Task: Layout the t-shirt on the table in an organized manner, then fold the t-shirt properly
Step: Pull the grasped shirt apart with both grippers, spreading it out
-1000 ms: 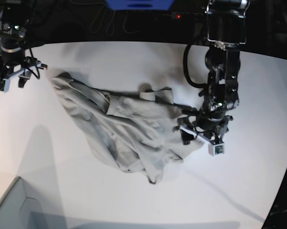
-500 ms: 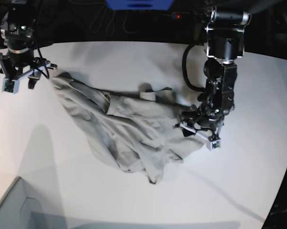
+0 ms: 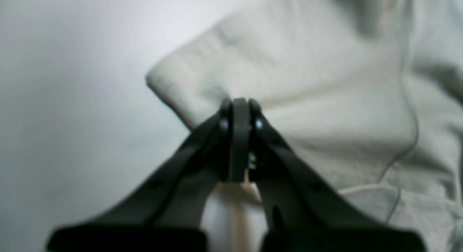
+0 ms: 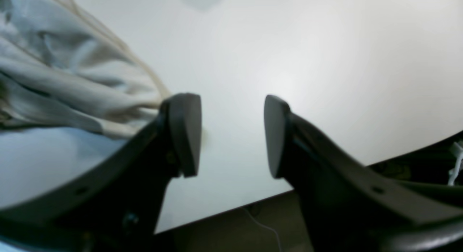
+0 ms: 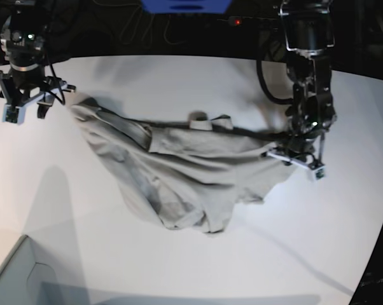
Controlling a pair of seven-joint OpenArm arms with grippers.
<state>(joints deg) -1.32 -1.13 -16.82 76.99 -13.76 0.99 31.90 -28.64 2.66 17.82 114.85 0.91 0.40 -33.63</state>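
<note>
The light grey-beige t-shirt [image 5: 179, 171] lies crumpled across the middle of the white table [image 5: 179, 76], with one edge drawn taut to the right. My left gripper [image 5: 285, 154] is shut on that right edge. The left wrist view shows the gripper [image 3: 240, 112] with its jaws pressed together at the hem of the t-shirt [image 3: 307, 82]. My right gripper [image 5: 26, 109] hovers open just beyond the shirt's far left corner. In the right wrist view this gripper [image 4: 231, 134] holds nothing, and the t-shirt [image 4: 65, 85] lies beside its left finger.
A pale box corner [image 5: 13, 273] sits at the near left of the table. A blue object [image 5: 185, 5] and cables lie in the dark beyond the curved far edge. The table edge [image 4: 253, 205] runs just under my right gripper.
My left gripper closed on the shirt's right edge and moved right, stretching the fabric out that way. The right gripper moved closer to the shirt's left corner, still open.
</note>
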